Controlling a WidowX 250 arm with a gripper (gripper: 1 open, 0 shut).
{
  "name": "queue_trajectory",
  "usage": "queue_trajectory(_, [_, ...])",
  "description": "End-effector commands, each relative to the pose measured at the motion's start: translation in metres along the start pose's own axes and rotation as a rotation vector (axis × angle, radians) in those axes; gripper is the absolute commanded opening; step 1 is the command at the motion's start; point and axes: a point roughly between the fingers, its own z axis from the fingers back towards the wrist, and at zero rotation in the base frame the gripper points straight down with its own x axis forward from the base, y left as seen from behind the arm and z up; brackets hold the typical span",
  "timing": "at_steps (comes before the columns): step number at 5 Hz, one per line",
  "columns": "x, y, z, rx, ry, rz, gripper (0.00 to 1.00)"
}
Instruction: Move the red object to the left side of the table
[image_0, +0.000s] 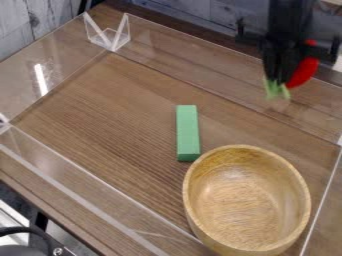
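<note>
The red object (307, 69) hangs in the air at the upper right, well above the table (114, 110). Its green stem tip (277, 91) points down and to the left. My black gripper (290, 68) comes down from the top edge and is shut on the red object. Motion blur hides the fingers' exact outline.
A green rectangular block (187, 132) lies near the middle of the table. A large wooden bowl (247, 200) sits at the front right, its rim close to the block's near end. Low clear acrylic walls (54, 70) edge the table, with a clear folded piece (107, 33) at the back left.
</note>
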Motion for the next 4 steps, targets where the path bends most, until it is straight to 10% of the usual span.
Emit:
queue_trajectory(1, [0.024, 0.005, 0.033, -0.021, -0.096, 0.005, 0.00])
queue_trajectory(4, [0.039, 0.013, 0.017, 0.037, -0.089, 0.096, 0.00])
